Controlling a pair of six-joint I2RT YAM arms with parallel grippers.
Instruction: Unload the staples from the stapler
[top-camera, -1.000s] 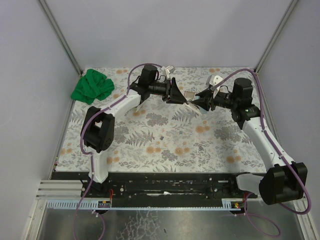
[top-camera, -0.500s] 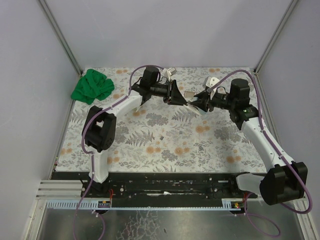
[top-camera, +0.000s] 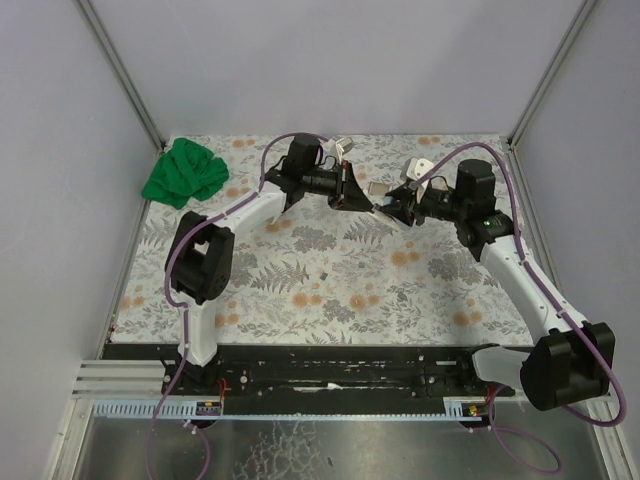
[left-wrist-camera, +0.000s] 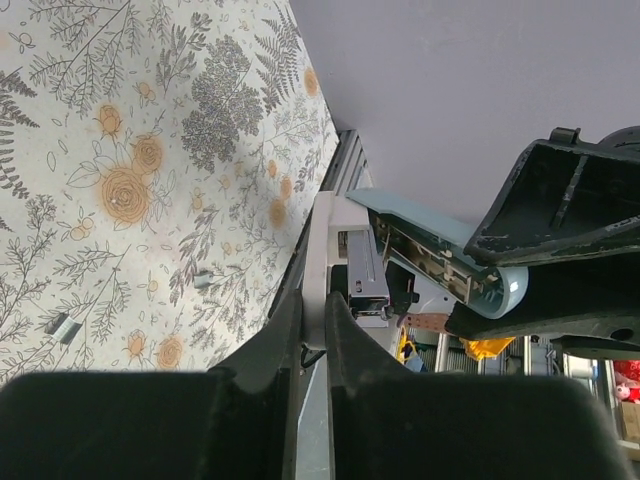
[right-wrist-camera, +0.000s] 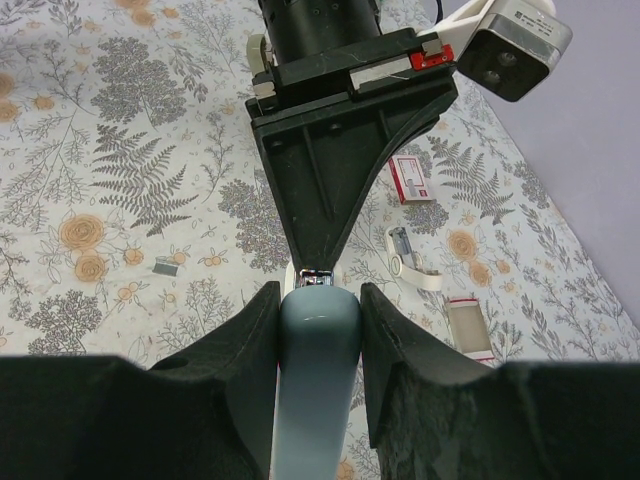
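My right claw (right-wrist-camera: 318, 300) clamps the blue stapler (right-wrist-camera: 318, 345) steady above the counter (right-wrist-camera: 100, 100), so my left claw (left-wrist-camera: 314, 320), pinched on the staples in its magazine, can pull them out.

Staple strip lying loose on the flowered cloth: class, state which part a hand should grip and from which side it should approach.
Probably its two long edges, coming straight down from above. The staple strip lies flat on the cloth, thin and low, so no side approach gets under it.
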